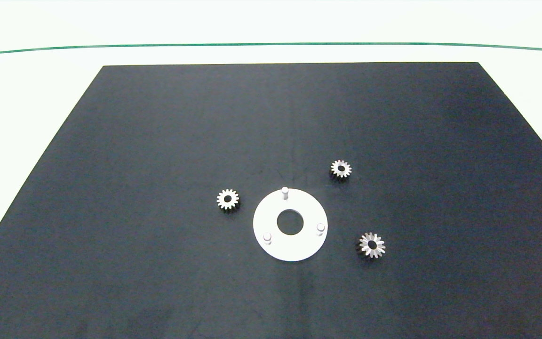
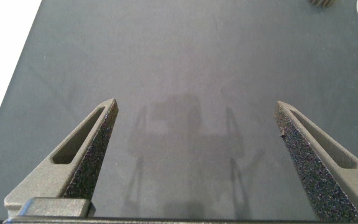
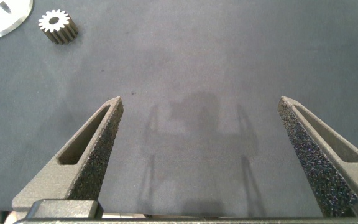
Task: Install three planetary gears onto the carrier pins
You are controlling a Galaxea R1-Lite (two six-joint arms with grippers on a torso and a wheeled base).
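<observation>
head: overhead, far | wrists: low, near mat (image 1: 158,141) | shared: disc (image 1: 290,225) edge

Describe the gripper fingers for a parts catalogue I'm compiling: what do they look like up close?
The left gripper and right gripper look alike. Each has two grey fingers tapering to a narrow tip, with a long slot cut through the outer face. The inner faces carry dark, coarse, speckled pads. A grey crossbar joins the finger bases. No cables show, and the arms themselves are out of view.

bright overhead light, soft shadows, washed-out table (image 1: 40,94) edges
</observation>
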